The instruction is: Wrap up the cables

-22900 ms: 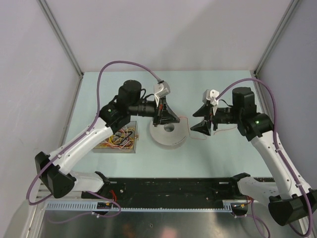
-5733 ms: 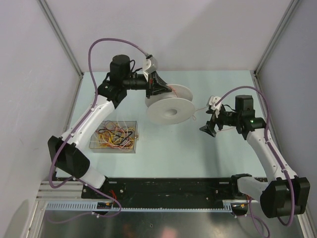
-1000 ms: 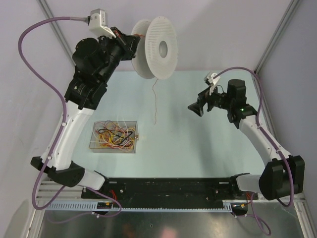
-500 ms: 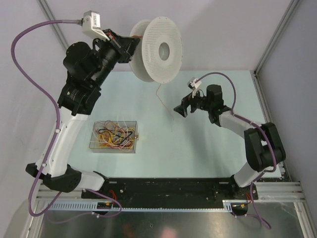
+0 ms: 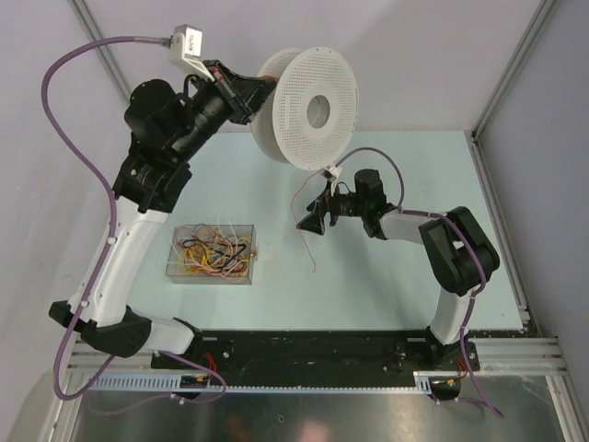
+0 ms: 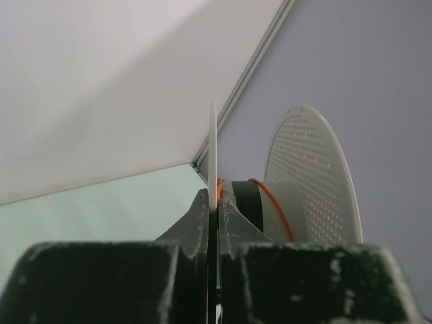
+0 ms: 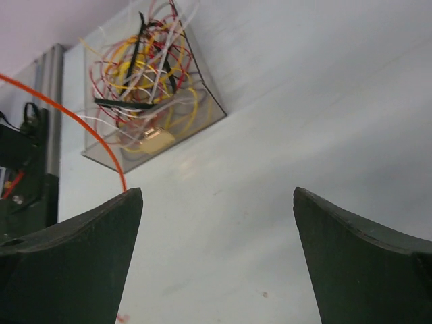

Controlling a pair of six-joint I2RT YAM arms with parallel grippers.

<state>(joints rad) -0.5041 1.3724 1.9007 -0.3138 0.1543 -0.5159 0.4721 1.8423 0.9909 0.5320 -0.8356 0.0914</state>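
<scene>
My left gripper [image 5: 254, 98] is raised high and shut on the near flange [image 6: 212, 155] of a white perforated spool [image 5: 311, 109]. In the left wrist view the jaws [image 6: 214, 197] pinch the flange edge-on. One orange cable [image 6: 273, 210] is wound on the spool's hub. Its free end [image 5: 310, 250] hangs down past my right gripper [image 5: 311, 222]. The right gripper [image 7: 217, 190] is open and empty. The orange cable [image 7: 74, 115] runs down to the outer side of its left finger [image 7: 81, 250]. The other cables [image 5: 213, 254] lie tangled in a clear box.
The clear box [image 5: 180, 268] stands on the pale green table at the front left, and shows in the right wrist view [image 7: 177, 138]. A black rail [image 5: 313, 345] runs along the near edge. Grey walls close the back and both sides.
My right gripper has moved left and now sits next to the hanging orange cable. My left arm has lifted the spool high off the table.
</scene>
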